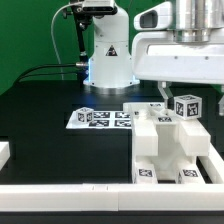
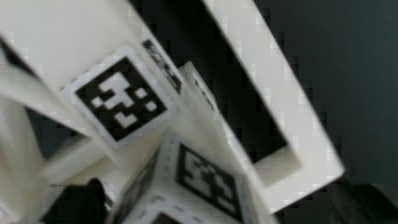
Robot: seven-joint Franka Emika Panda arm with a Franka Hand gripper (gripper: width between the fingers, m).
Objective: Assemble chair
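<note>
Lower right in the exterior view, the part-built chair [image 1: 165, 150] stands on the counter [image 1: 45, 135] with its tagged post [image 1: 187, 106] just under the gripper [image 1: 176, 94], which is mostly open; seating that post seems the step in hand, and next comes a clean upward retreat without nudging it.

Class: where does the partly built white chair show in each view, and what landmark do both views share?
Exterior view: the chair stands low at the exterior view's right, beside the marker board.
Wrist view: the chair fills the left and middle of the picture, seen close up.
Shared landmark: the black-and-white tags on its white pieces; which tag matches which cannot be told.
</note>
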